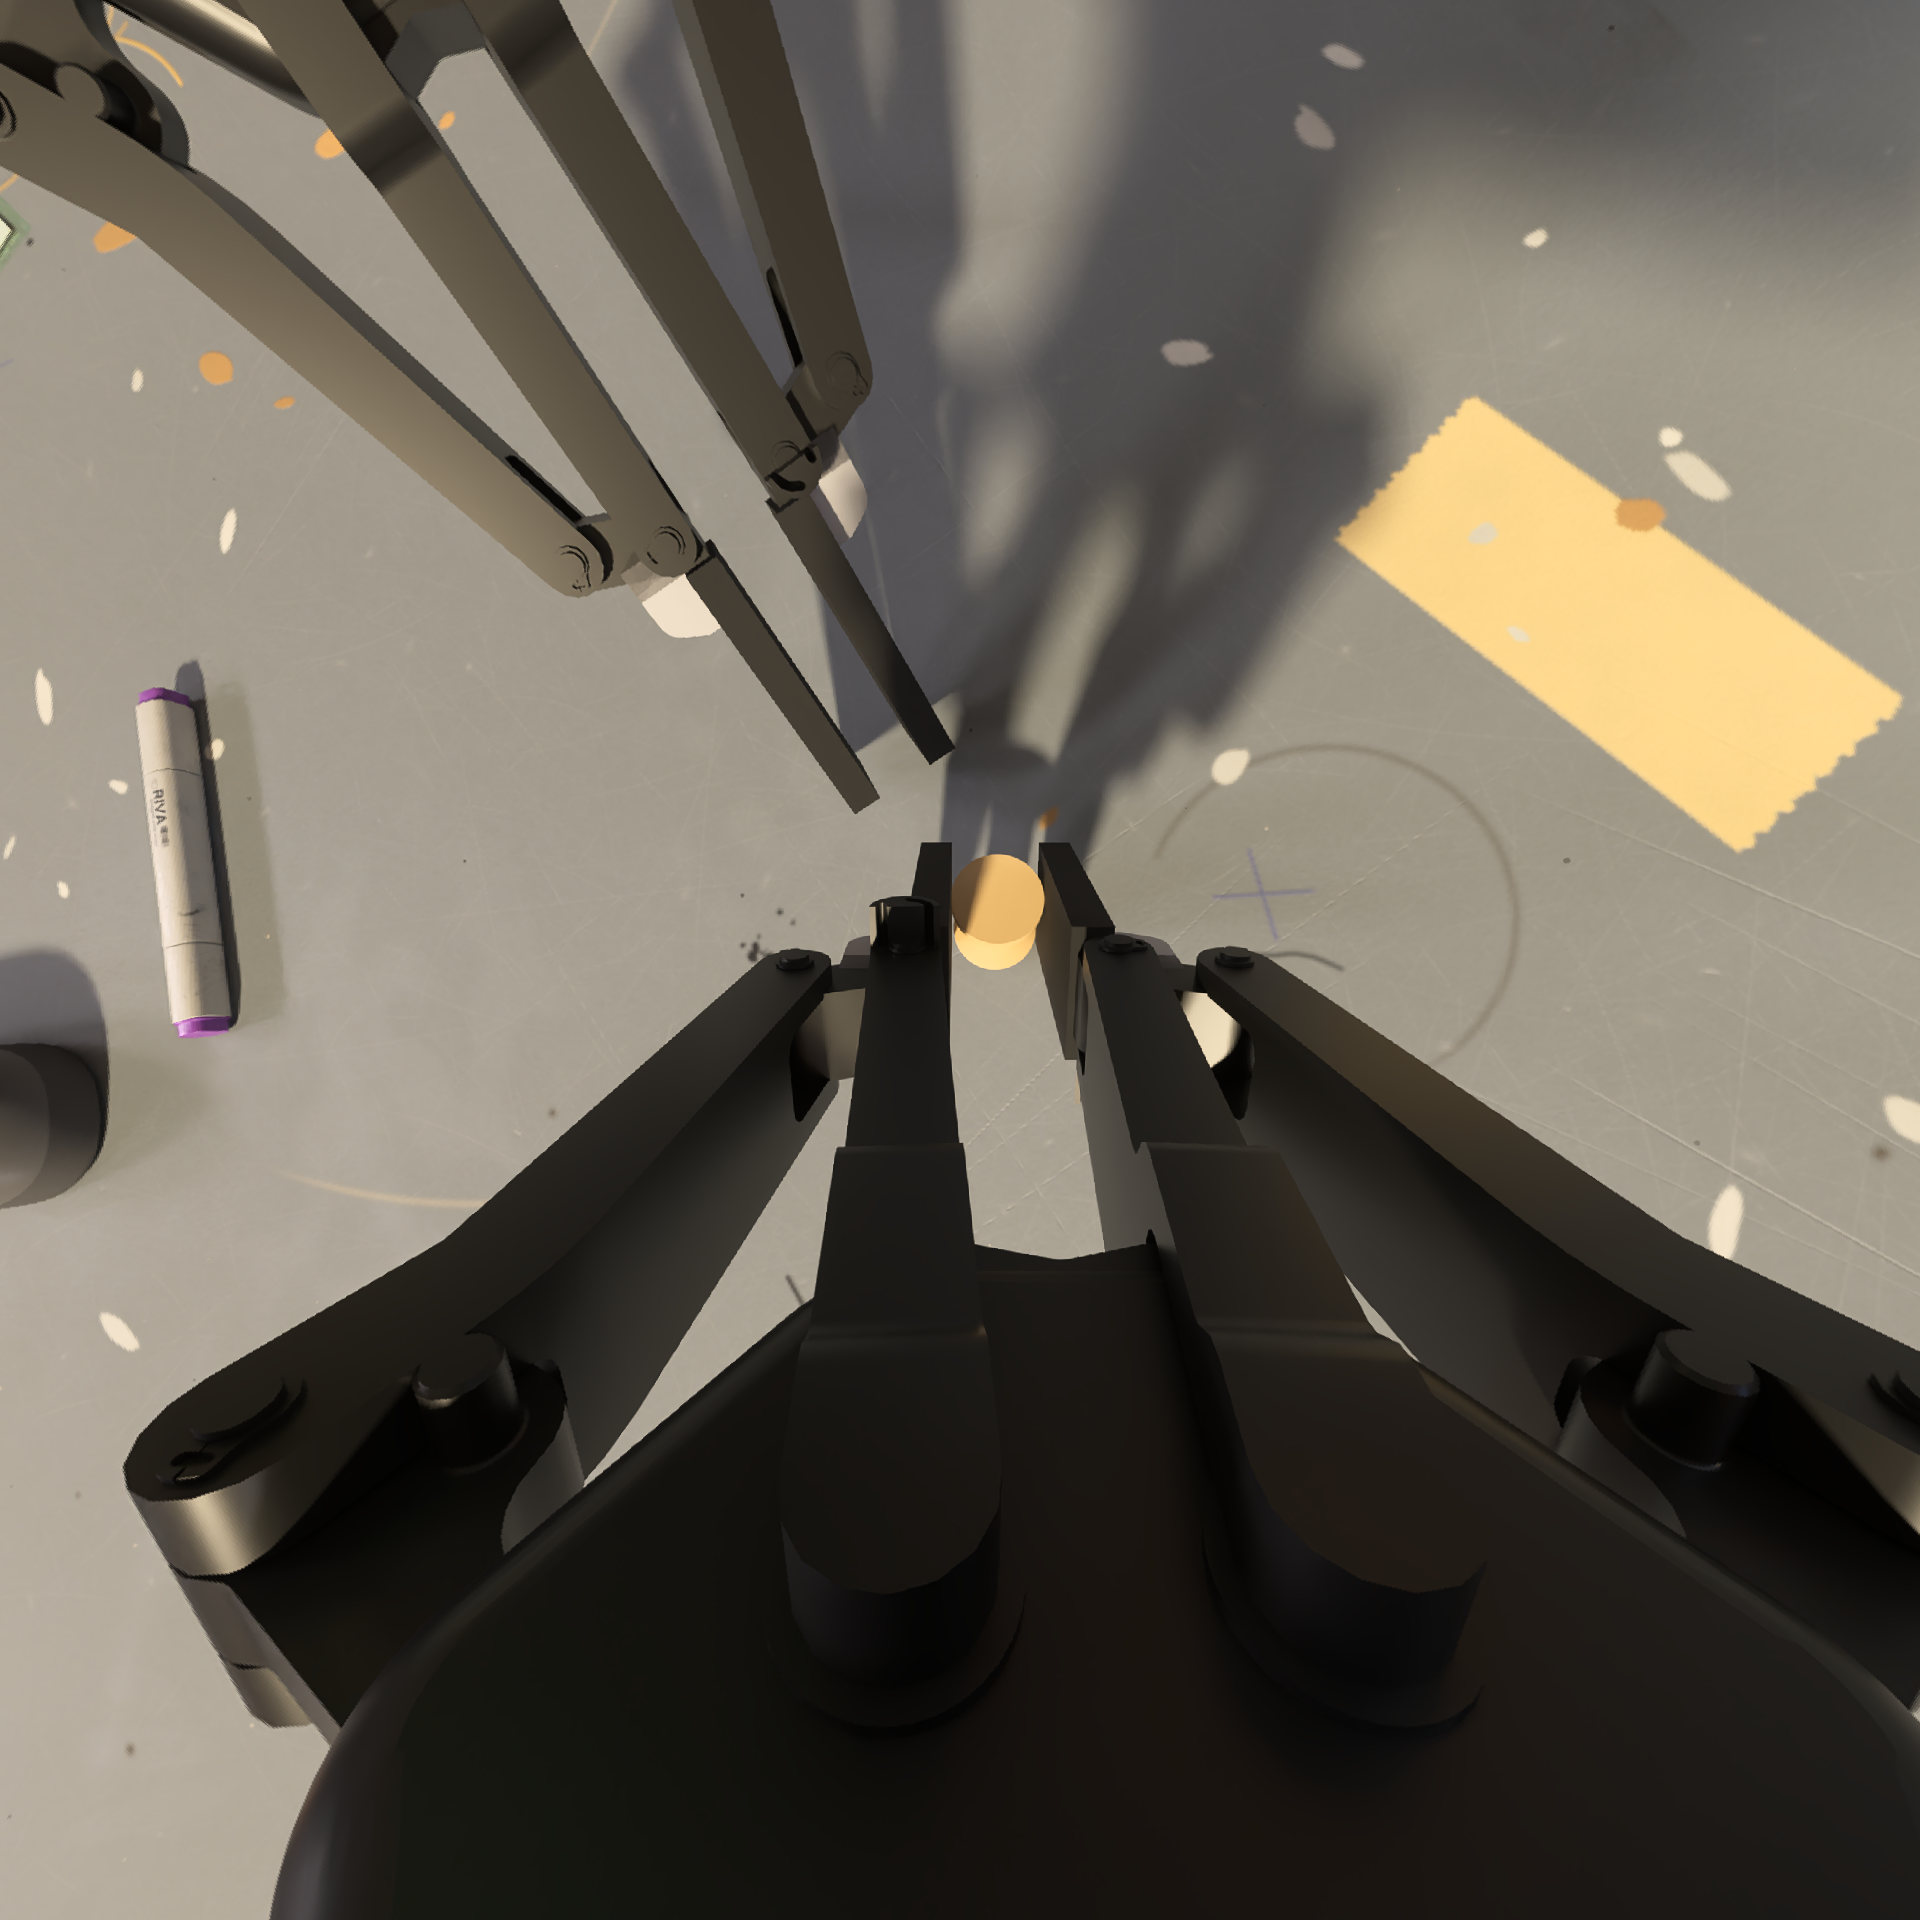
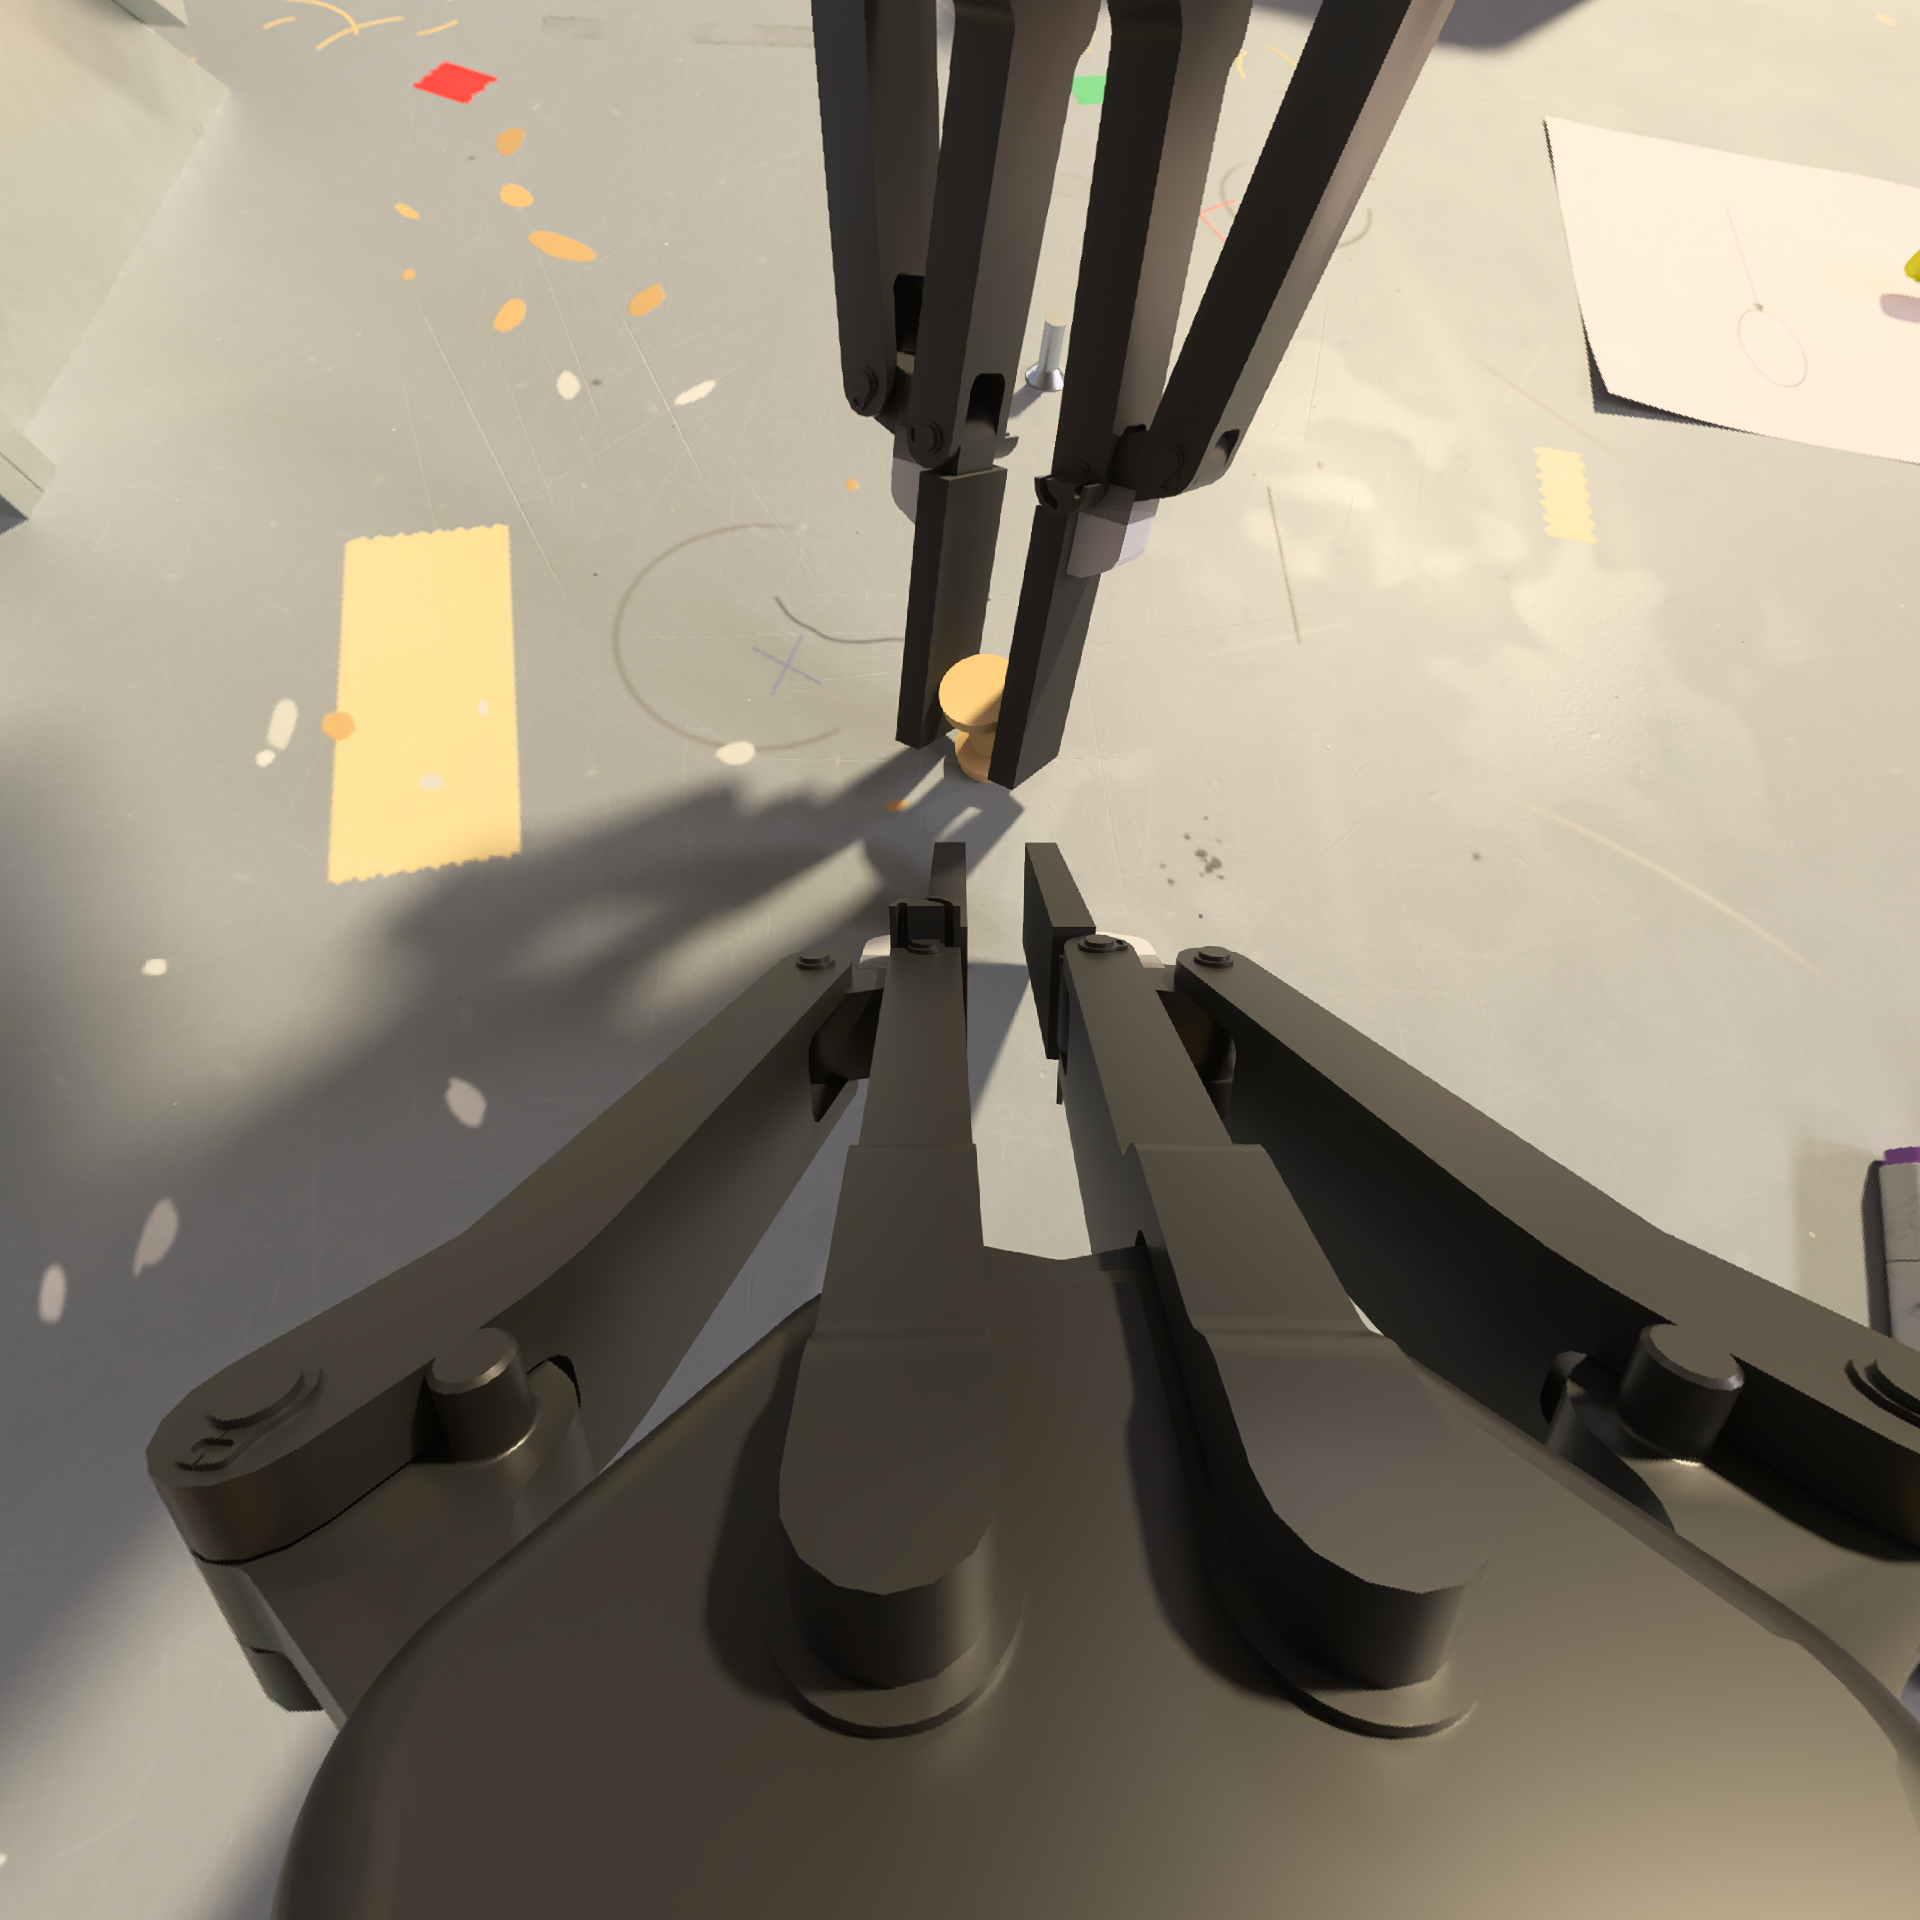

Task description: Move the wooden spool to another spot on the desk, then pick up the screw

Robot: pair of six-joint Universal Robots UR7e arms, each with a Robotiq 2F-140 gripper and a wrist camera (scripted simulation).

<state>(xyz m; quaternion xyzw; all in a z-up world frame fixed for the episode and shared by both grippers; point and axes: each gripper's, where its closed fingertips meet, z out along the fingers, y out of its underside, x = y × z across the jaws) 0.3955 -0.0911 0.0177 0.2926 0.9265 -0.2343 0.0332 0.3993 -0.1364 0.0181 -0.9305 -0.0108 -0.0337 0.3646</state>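
Note:
The wooden spool [image 1: 997, 914] is a small tan spool standing upright between the fingers of my left gripper [image 1: 995, 860], which is shut on it at desk level. The right wrist view shows the same grip: the left gripper [image 2: 966, 762] comes down from above onto the spool [image 2: 968, 694]. The screw [image 2: 1049, 353] is silver and stands on its head on the desk beyond the left gripper. It does not show in the left wrist view. My right gripper [image 2: 995, 862] is empty, its jaws a narrow gap apart, just short of the spool. It also shows in the left wrist view [image 1: 902, 777].
A white marker with purple ends [image 1: 187, 862] lies on the grey desk [image 1: 520, 1091]; its end shows in the right wrist view [image 2: 1901, 1247]. A yellow tape strip [image 1: 1621, 623] is stuck flat to the desk. A white paper sheet [image 2: 1745, 281] lies far right. A dark cylinder [image 1: 42, 1122] stands at the left edge.

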